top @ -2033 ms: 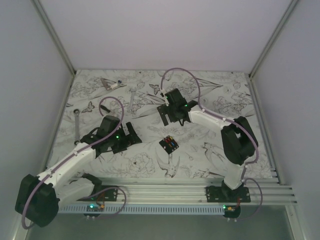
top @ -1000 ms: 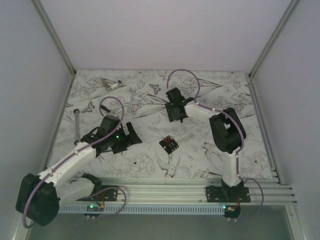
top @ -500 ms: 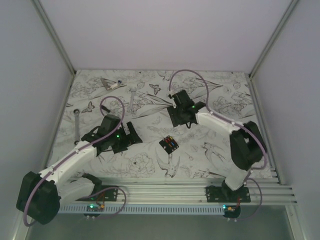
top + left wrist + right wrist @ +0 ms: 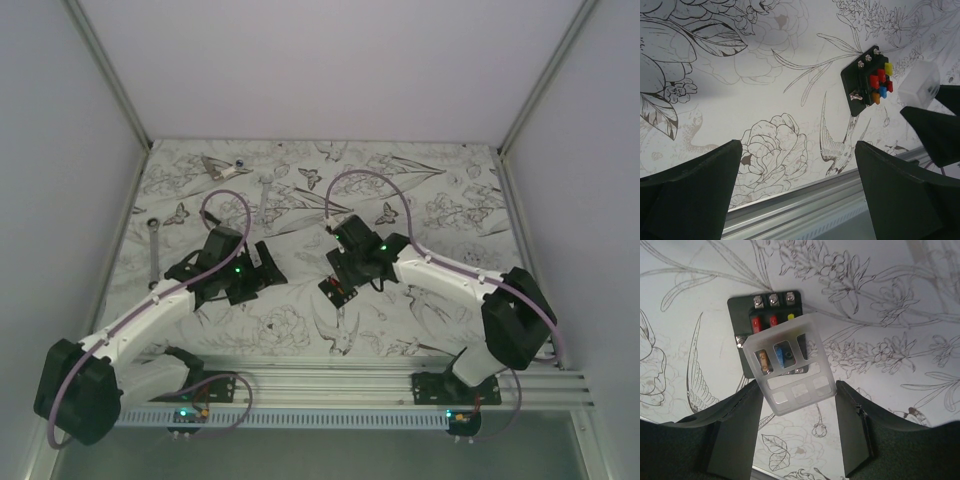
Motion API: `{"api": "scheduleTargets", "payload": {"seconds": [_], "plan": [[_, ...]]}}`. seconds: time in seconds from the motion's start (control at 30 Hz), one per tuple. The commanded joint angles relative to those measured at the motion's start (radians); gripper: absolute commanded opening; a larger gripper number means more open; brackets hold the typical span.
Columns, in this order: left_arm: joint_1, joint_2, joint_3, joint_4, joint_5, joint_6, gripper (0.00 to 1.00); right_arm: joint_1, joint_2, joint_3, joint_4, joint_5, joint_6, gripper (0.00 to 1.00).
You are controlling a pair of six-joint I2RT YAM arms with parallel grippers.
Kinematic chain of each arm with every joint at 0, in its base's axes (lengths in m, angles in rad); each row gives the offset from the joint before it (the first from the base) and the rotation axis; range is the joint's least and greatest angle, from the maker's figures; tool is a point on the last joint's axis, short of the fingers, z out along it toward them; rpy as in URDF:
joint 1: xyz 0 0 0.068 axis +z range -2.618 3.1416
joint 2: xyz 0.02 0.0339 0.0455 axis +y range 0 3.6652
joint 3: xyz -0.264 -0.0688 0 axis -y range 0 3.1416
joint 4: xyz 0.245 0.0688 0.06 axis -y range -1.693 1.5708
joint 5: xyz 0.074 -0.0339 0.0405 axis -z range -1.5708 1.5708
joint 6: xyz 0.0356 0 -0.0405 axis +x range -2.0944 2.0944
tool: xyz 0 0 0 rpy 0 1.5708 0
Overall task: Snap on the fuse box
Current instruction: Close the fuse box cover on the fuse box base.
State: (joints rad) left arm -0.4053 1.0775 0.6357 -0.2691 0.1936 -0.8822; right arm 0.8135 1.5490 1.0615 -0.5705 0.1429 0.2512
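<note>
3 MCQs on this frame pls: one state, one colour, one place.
1. The left gripper is:
A) open, empty
B) shut on a fuse
C) shut, empty

2. On the fuse box, the uncovered fuse next to the two red fuses is:
A) green
B) yellow
C) white

3. The translucent cover is:
A) seated flush on the fuse box
B) held in the right gripper, off the fuse box
C) in the left gripper

Answers:
1. A: the left wrist view shows its fingers wide apart with nothing between them.
2. B: the yellow fuse ends that row in the right wrist view.
3. B: the left wrist view shows the cover between the right gripper's fingers, apart from the fuse box.
</note>
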Motion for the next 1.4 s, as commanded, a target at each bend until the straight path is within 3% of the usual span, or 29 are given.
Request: {"api": "scheduleTargets", "payload": {"seconds": [0.0,0.63,0.93,1.1,1.2,1.37], "plan": [[-0.013,0.024,0.022,0.006,0.017,-0.011,1.0,0.04,0.002,-0.007,0.013,0.05,0.062,0.46],[-0.042,0.042,0.028,0.019,0.008,-0.021,1.0,0.085,0.119,-0.045,0.125,0.075,0.138,0.5],[-0.056,0.063,0.037,0.026,0.006,-0.022,1.0,0.09,0.084,-0.042,0.118,0.069,0.146,0.69],[-0.071,0.091,0.057,0.034,0.003,-0.02,1.0,0.083,0.039,-0.038,0.102,0.068,0.127,0.74],[-0.077,0.123,0.077,0.043,0.005,-0.018,0.99,0.063,0.009,-0.043,0.092,0.056,0.12,0.73],[-0.092,0.237,0.131,0.099,0.041,-0.016,0.95,-0.043,-0.07,-0.102,0.105,-0.052,0.117,0.63]]}}
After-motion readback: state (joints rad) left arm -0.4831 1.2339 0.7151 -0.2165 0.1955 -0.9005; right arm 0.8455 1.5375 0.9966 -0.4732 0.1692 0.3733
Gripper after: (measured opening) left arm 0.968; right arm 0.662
